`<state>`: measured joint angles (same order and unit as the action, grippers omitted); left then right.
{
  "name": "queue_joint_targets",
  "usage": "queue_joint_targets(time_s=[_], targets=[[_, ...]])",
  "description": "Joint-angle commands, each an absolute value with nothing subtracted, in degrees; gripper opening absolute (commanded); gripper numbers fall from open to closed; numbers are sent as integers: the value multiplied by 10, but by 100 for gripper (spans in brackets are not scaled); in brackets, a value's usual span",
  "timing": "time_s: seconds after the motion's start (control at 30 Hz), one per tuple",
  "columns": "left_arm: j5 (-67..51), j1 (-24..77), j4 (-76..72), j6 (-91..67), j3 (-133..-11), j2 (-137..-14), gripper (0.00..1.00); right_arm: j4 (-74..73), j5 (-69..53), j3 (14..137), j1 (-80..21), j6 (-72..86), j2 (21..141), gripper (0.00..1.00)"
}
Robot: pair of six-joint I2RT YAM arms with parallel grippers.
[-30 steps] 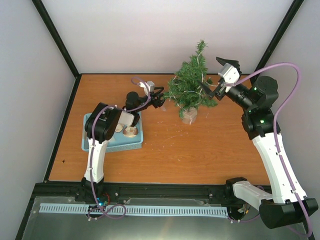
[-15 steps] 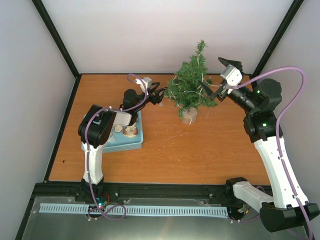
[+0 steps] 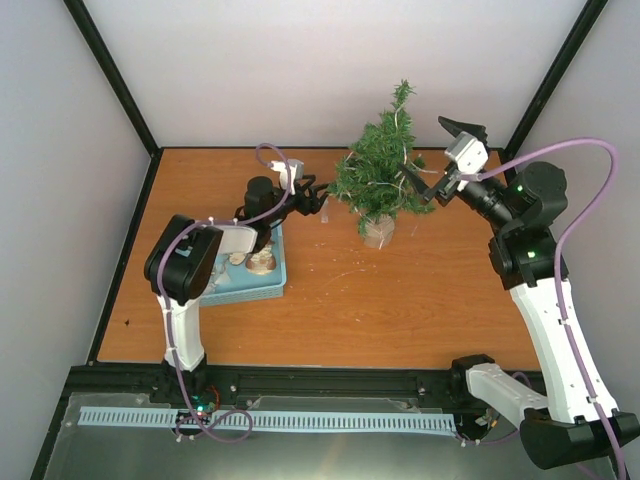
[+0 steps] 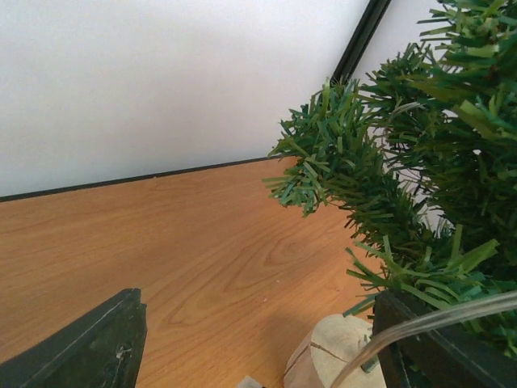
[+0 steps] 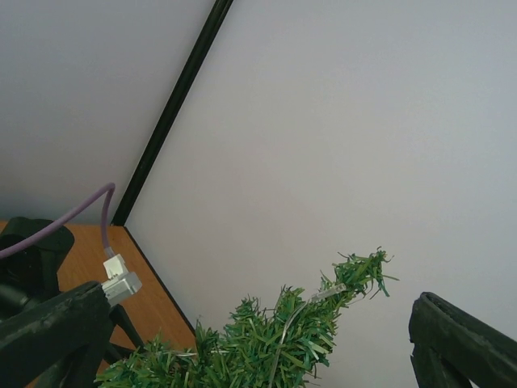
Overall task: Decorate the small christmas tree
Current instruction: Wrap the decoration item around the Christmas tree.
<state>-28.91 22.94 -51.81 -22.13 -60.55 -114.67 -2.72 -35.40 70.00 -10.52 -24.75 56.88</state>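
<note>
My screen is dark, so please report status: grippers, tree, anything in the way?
Left gripper open beside tree, low branches. Right gripper open by upper branches. Tree upright, pale strand on it. Nothing blocking seen.

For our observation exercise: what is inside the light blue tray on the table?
In the tray, a round tan item and a smaller pale item show. The left arm covers the tray's left part, so anything there is hidden.
</note>
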Motion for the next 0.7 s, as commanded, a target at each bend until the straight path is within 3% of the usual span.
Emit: queue_joint_targets(time_s=[0.0, 0.5, 0.67], targets=[[-259, 230, -420, -180, -638, -1103, 78, -16, -353, 693, -102, -242, 554, 100], [-296, 225, -249, -110, -659, -1053, 80, -22, -351, 692, -102, -248, 551, 100], [-301, 221, -142, -46, -705, -1056, 66, -21, -352, 691, -102, -249, 551, 100]])
